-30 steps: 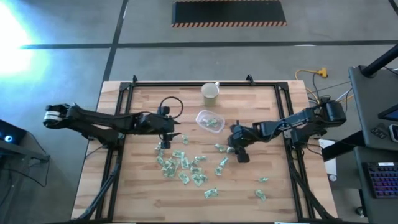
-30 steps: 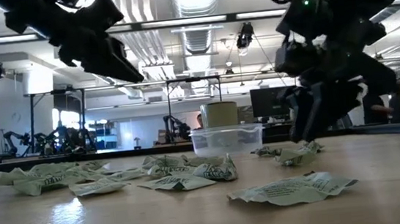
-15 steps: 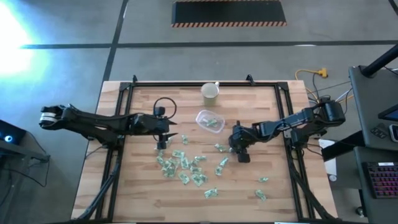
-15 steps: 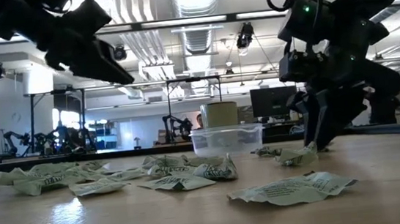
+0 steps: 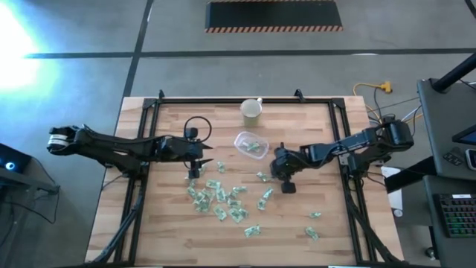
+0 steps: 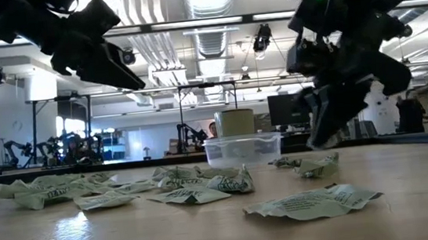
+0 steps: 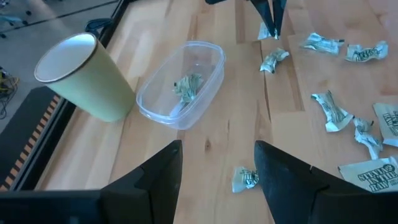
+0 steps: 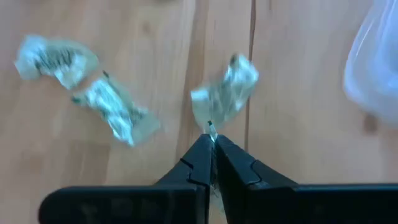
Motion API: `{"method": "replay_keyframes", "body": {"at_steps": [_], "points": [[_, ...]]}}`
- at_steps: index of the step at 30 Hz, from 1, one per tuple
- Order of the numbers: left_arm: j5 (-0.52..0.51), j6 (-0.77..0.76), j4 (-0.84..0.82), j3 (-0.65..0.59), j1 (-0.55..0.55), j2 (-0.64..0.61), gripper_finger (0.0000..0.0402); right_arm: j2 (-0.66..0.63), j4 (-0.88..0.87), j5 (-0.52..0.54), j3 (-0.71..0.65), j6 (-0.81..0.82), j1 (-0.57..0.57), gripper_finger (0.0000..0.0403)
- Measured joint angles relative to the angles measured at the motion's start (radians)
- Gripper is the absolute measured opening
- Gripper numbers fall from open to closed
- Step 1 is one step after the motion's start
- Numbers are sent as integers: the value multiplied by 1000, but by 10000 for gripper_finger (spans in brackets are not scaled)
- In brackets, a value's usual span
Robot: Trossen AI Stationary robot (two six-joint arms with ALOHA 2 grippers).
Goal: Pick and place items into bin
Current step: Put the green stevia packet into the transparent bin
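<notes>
Partly readable text on the nearer packets; other print on the packets (image 6: 313,202) too small.

Bare tabletop (image 5: 312,141) lies open right of the bin (image 5: 251,145); the cup (image 5: 251,110) stands just behind it, and packets (image 5: 219,197) crowd the front-left.

The table (image 5: 297,223) is pale wood in jointed planks, smooth with a slight sheen, framed by black metal rails (image 5: 223,100). The bin (image 7: 186,68) is clear, glossy plastic with thin walls. The packets (image 5: 219,197) look like crinkly, creased foil or paper, pale green and white with print. The cup (image 7: 81,78) is matt pale cream, smooth-sided. Both grippers' fingers (image 7: 286,180) are dark matt plastic or metal.
</notes>
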Motion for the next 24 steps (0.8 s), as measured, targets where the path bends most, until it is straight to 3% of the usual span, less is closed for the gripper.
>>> {"method": "replay_keyframes", "body": {"at_steps": [7, 16, 24], "points": [[0, 0, -1, 0, 0, 0, 183, -8, -81, 84, 142, -112, 0, 10], [1, 0, -1, 0, 0, 0, 183, 1, -7, 381, 231, -259, -23, 9], [5, 0, -1, 0, 0, 0, 183, 2, -7, 386, 204, -208, -107, 9]]}}
